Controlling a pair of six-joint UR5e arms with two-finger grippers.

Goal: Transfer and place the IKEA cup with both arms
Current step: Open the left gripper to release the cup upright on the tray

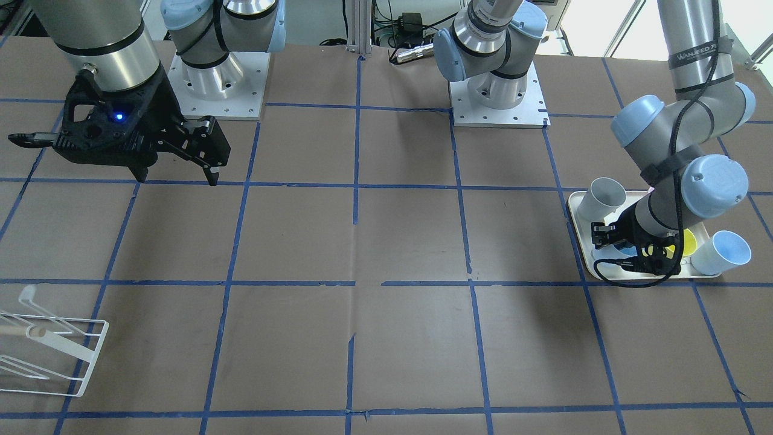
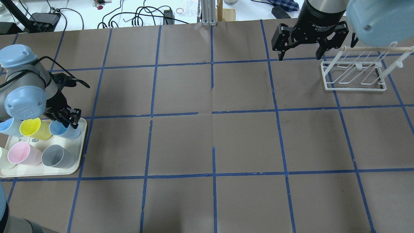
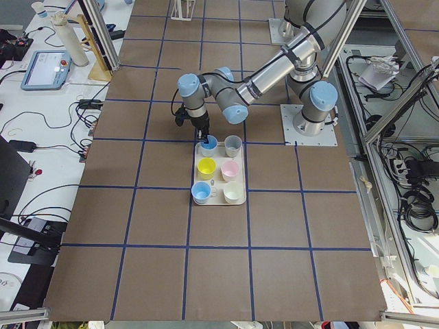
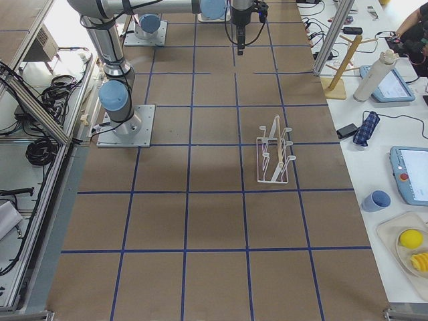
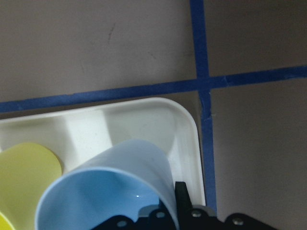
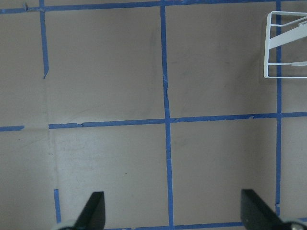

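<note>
The IKEA cup [image 2: 67, 132] is a pale blue tumbler at the tray's corner nearest the table's middle. It also shows in the left wrist view [image 5: 110, 177] and the exterior left view [image 3: 209, 143]. My left gripper [image 2: 73, 121] is down at this cup with its fingers close together over the rim. One finger [image 5: 180, 191] lies against the outside of the cup wall. The cup stands upright. My right gripper [image 2: 299, 55] is open and empty, high above the table beside the white rack, and also shows in the front view [image 1: 177, 177].
The cream tray [image 2: 81, 142] also holds a yellow cup [image 2: 32, 127], a pink cup [image 2: 21, 152], a grey cup [image 2: 56, 156] and a second blue cup [image 2: 8, 126]. A white wire rack [image 2: 354, 74] stands on the robot's right side. Brown table with a blue tape grid.
</note>
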